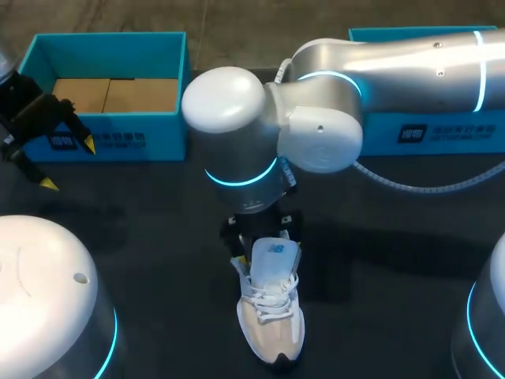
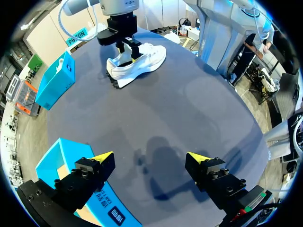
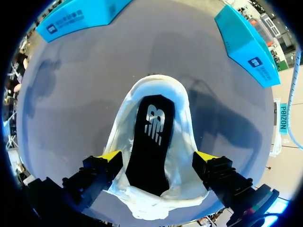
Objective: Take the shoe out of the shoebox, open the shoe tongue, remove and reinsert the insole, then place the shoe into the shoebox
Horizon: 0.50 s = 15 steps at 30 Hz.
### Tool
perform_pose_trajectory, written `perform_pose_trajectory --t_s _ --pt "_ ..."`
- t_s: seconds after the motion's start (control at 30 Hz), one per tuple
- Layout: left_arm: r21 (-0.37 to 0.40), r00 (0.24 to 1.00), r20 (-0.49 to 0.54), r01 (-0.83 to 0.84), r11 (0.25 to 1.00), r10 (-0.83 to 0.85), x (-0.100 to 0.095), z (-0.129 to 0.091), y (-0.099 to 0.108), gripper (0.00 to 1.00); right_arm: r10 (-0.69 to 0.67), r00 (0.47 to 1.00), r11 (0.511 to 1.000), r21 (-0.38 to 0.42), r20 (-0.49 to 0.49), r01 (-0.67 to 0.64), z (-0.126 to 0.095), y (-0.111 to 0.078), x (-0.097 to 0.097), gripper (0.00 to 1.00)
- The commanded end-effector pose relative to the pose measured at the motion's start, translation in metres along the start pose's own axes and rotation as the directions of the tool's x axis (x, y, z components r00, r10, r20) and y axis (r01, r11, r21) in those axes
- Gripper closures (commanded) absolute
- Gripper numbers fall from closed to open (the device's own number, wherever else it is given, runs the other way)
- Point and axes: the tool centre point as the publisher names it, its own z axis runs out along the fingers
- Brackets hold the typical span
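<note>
Even overhead light, soft shadows on the table (image 1: 158, 237).

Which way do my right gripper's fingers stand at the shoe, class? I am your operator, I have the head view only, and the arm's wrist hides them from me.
Observer: The right wrist view shows the right gripper open, its fingers standing on either side of the shoe, over its opening.
Operator: Is the insole in the shoe?
Observer: Yes. A black insole lies inside, seen down through the opening.
</note>
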Motion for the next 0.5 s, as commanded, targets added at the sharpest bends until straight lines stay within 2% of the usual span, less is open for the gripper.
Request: perform_pose_trajectory --t_s 0.03,0.2,0.5 --pt "-0.004 1.0 -0.001 0.001 1.0 -0.001 0.001 0.0 -0.001 0.0 0.0 1.0 1.0 -0.022 0.014 0.0 -0.002 -0.001 0.004 0.0" --pt "-0.004 1.0 -0.001 0.001 1.0 -0.001 0.001 0.0 -0.001 0.0 0.011 1.0 0.997 -0.082 0.027 -0.008 -0.008 -0.001 0.004 0.0" --pt "-0.004 1.0 -0.001 0.001 1.0 -0.001 0.001 0.0 -0.001 0.0 -0.002 1.0 0.998 -0.064 0.004 0.003 0.004 0.008 -0.002 0.0"
